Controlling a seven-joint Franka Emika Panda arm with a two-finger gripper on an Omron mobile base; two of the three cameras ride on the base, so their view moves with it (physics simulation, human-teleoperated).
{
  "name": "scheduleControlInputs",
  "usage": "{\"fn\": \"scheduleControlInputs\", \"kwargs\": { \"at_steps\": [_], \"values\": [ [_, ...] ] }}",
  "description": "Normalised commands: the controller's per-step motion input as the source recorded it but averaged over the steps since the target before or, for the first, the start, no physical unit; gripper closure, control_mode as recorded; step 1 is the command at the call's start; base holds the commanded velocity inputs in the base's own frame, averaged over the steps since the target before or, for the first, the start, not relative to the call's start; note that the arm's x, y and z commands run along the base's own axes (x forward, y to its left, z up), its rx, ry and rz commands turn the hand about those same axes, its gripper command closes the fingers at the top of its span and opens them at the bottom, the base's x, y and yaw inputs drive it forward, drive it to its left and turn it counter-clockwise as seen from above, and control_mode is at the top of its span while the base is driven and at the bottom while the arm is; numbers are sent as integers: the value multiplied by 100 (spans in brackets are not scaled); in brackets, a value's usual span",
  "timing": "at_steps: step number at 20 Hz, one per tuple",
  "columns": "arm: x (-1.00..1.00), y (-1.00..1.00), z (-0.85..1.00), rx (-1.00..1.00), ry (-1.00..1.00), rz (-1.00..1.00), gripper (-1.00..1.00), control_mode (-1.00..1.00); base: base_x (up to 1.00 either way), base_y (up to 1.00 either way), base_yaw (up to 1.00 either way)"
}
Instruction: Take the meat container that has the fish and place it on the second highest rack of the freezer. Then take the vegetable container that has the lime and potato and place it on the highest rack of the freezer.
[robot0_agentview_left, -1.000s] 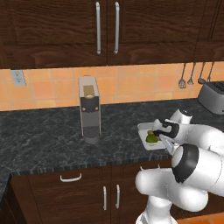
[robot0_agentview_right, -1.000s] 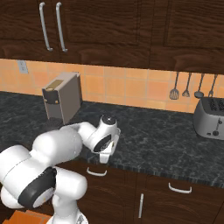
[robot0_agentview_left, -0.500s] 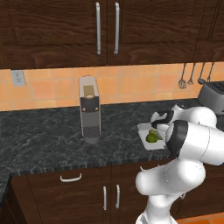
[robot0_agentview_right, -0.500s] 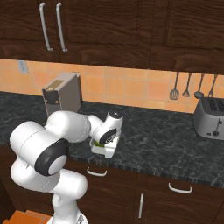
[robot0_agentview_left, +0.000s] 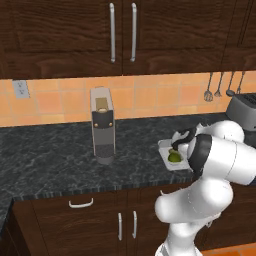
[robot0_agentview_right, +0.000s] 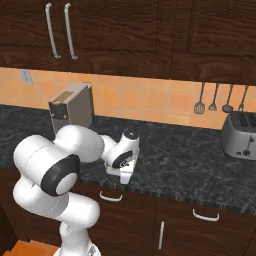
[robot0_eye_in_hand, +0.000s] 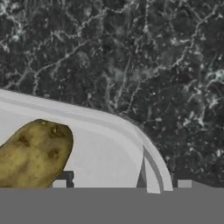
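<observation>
**Robot arm reaches down over produce tray on kitchen counter**

The vegetable container (robot0_agentview_left: 165, 146), a shallow pale tray, sits on the dark marbled counter (robot0_agentview_left: 50, 150) near its front edge, well to the right of a tall grey-and-tan appliance (robot0_agentview_left: 102, 125). A green lime (robot0_agentview_left: 174, 157) lies inside it, and the hand view shows a tan potato (robot0_eye_in_hand: 33, 153) resting on the tray floor near a rounded corner. The gripper (robot0_eye_in_hand: 122, 183) hangs low over that corner, one finger (robot0_eye_in_hand: 61, 180) inside the tray beside the potato and the other outside the rim; the jaws straddle the tray wall, spread apart, with no clear clamp visible. A toaster (robot0_agentview_right: 240, 135) stands far to the right, below hanging utensils (robot0_agentview_right: 215, 97).
</observation>
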Motion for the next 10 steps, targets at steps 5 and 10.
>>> {"fn": "scheduleControlInputs", "kwargs": {
  "at_steps": [5,10],
  "values": [
    [-71,-8,-39,0,-2,0,-100,-100,0,0,0],
    [-15,0,-46,0,10,0,-100,-100,0,0,0]
  ]
}}
